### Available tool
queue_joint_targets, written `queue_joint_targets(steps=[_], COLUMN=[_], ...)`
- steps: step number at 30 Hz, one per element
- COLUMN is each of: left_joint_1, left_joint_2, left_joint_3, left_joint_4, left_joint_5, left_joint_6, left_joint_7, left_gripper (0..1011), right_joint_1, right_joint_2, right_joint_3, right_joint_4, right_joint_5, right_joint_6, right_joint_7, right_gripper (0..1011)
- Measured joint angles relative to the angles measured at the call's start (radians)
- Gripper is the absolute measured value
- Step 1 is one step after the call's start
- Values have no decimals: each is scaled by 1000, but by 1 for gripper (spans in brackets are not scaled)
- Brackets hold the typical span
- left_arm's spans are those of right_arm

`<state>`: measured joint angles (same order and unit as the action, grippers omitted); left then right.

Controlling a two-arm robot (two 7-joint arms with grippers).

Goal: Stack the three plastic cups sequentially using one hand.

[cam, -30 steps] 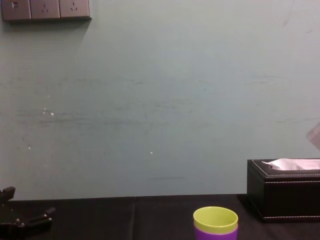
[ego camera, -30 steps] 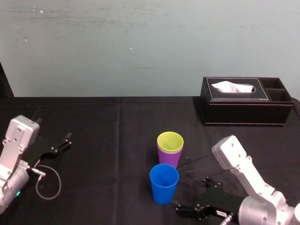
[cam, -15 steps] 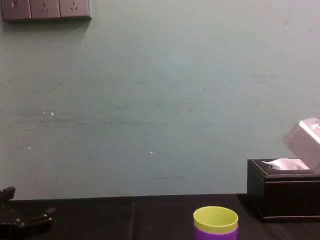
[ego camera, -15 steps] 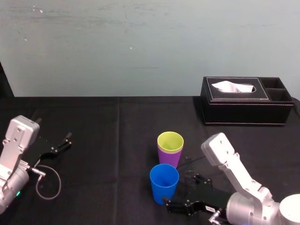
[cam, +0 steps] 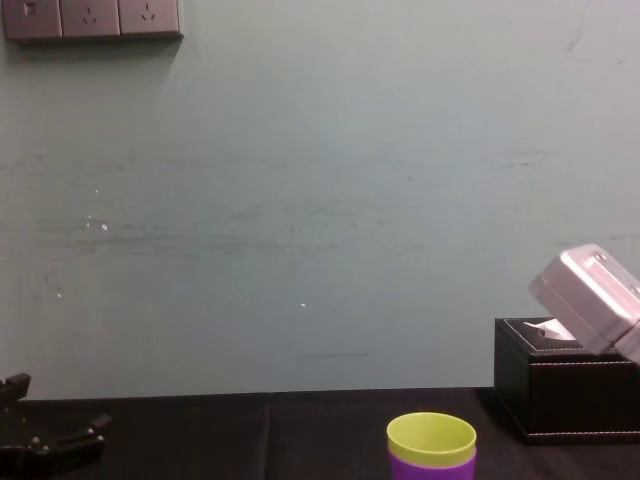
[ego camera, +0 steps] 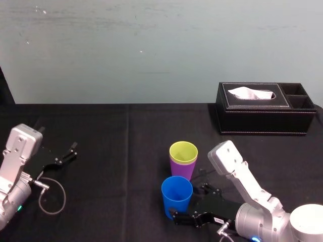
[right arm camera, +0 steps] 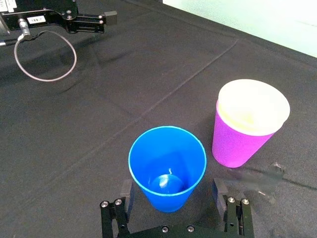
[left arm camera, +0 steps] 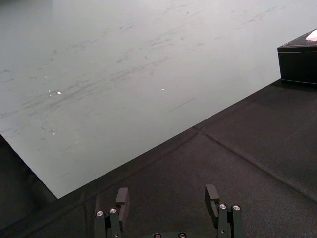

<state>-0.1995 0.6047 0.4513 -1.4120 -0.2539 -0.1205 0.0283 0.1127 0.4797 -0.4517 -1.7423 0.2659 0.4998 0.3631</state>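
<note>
The right tool (right arm camera: pixel 172 191) stands wide open with one jaw on either side of the lower part of the blue cup (ego camera: pixel 176 197). A gap shows at each jaw, so it grips nothing. The blue cup sits upright on the black bench (ego camera: pixel 126 141), its mouth up and nothing in it. Just beyond the blue cup, and apart from it, the yellow-green cup (ego camera: pixel 182 152) is seated inside the purple cup (ego camera: pixel 180 169), with only its rim band showing above the purple one. Well beyond the blue cup and to its right is a black tissue box (ego camera: pixel 262 116). Far to the blue cup's left the left tool (left arm camera: pixel 167 198) rests parked near the bench, its jaws apart and nothing between them. By my reading the task is about half done: the first nesting is made, and what is left is to close on the blue cup, lift it and lower it into the yellow-green one. The count is three cups, one of each colour, with two nested and one loose, plus two tools and one tissue box.
</note>
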Motion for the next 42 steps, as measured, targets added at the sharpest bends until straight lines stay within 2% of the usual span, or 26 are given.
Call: queue_joint_targets(steps=[14,42], left_joint_1=[0,0], left_joint_2=[0,0], left_joint_3=[0,0], left_joint_4=[0,0], left_joint_5=[0,0], left_joint_6=[0,0], left_joint_7=[0,0], left_gripper=[1000,1000], right_joint_1=[18,50], right_joint_2=[-36,-79], right_joint_3=[-6,-17], right_joint_4=[45,99], right_joint_5=[-21,-24], right_joint_6=[-27,-53], right_joint_7=[12,28], right_gripper=[1003,1003])
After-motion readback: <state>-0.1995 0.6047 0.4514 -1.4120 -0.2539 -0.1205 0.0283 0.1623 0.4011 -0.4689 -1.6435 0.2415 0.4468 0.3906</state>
